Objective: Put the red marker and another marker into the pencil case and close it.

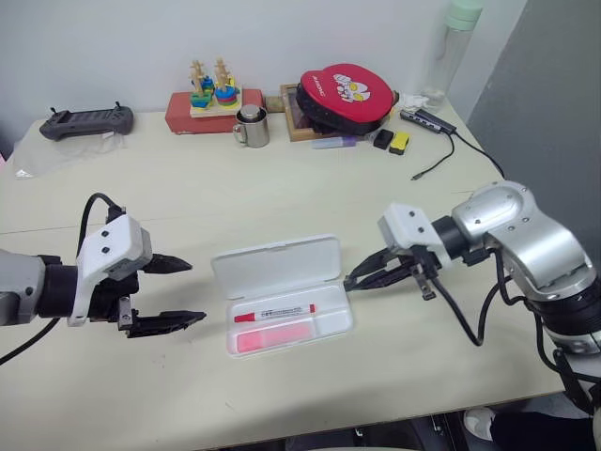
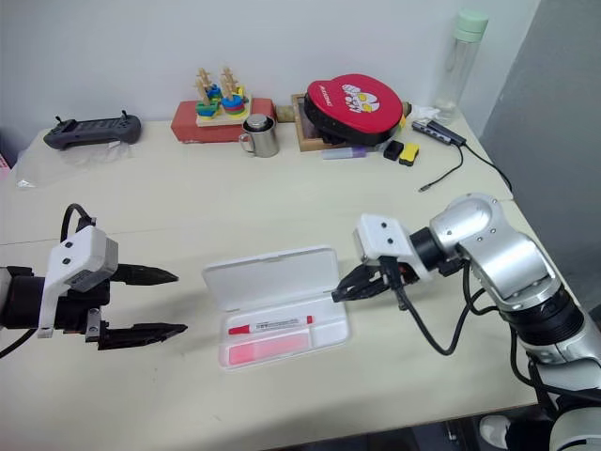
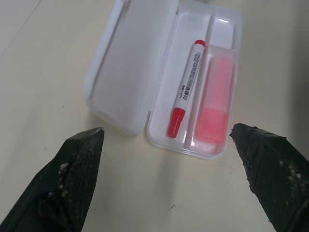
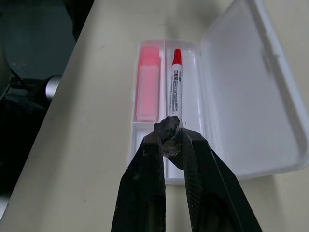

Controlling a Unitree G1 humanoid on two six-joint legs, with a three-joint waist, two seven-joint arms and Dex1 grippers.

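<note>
**Both markers in the open case, lid up**

Nearest, at the desk's front, the pencil case lies open, its white lid folded back flat on the far side. In the tray, the pink highlighter sits in the nearer compartment and the red marker lies just behind it, parallel, red cap toward the robot's left.

The left pincer hovers left of the case, apart from it, fingers spread wide and empty. The right pincer sits just beside the case's right end, its fingers pressed together at the tips, holding nothing.

Farther back stand a steel mug, a red box with a stacking toy, a black controller, a red round pad and a clear bottle.
</note>
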